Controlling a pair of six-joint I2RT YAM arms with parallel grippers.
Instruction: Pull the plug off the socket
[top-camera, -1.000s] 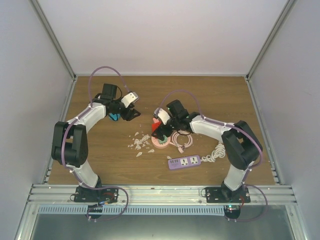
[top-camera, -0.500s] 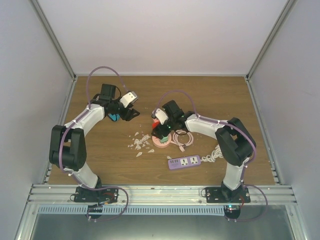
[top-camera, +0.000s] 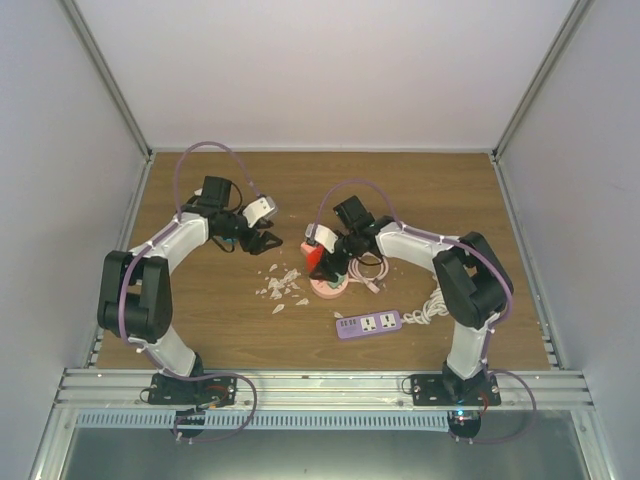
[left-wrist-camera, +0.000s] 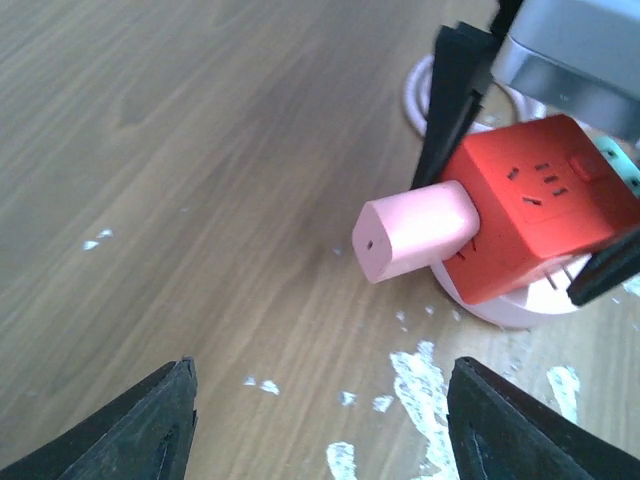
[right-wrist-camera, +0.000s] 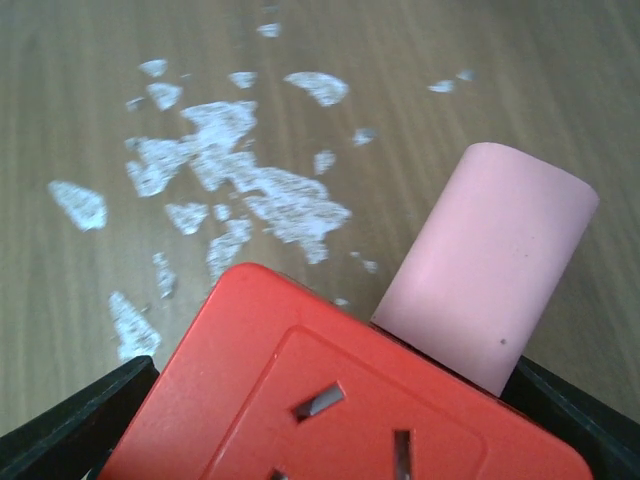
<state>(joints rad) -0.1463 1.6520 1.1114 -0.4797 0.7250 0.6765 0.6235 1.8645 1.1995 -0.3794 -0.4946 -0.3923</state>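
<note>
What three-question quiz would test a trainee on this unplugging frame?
1. True or false: the pink plug is already out of the red socket cube.
2. Which gripper grips the cube: A left gripper, B right gripper?
3. Fill in: the purple power strip lies ___ the cube, toward the arm bases.

Key: 1 false; 2 B; 3 nearer than.
</note>
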